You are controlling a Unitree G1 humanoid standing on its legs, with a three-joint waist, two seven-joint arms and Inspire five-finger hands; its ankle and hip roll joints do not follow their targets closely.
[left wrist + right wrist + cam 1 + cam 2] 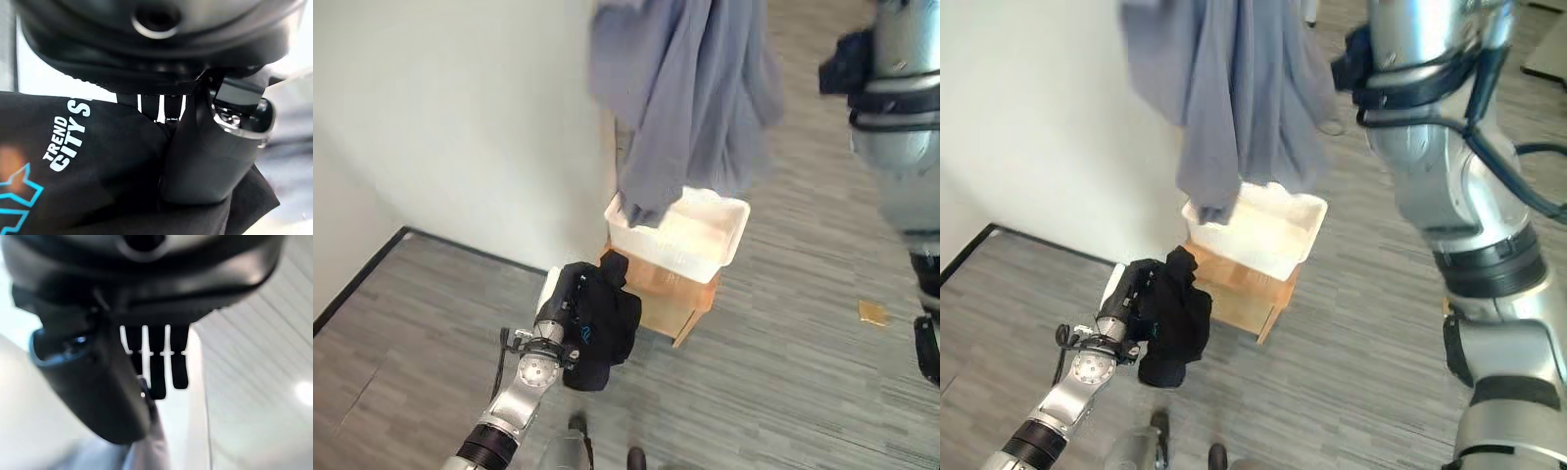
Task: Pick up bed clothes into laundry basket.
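Well, nothing is in the basket (736, 235) yet, as far as I can see: the white tub sits on a small wooden stool (690, 313) against the wall, and its inside looks bare. Both pieces are off the bed and in the air, though. The grey cloth (685, 98) hangs from high up, its lowest corner dangling just at the basket's near rim. The right hand (112, 396) seems to pinch that cloth between thumb and fingers. The left hand (570, 289) hangs low beside the stool, fingers and thumb clamped on a black garment (607, 338) that droops toward the floor. I'd judge the job about half done: both pieces lifted, both drops left. The black garment carries white lettering and a blue outline design; I see no other writing.
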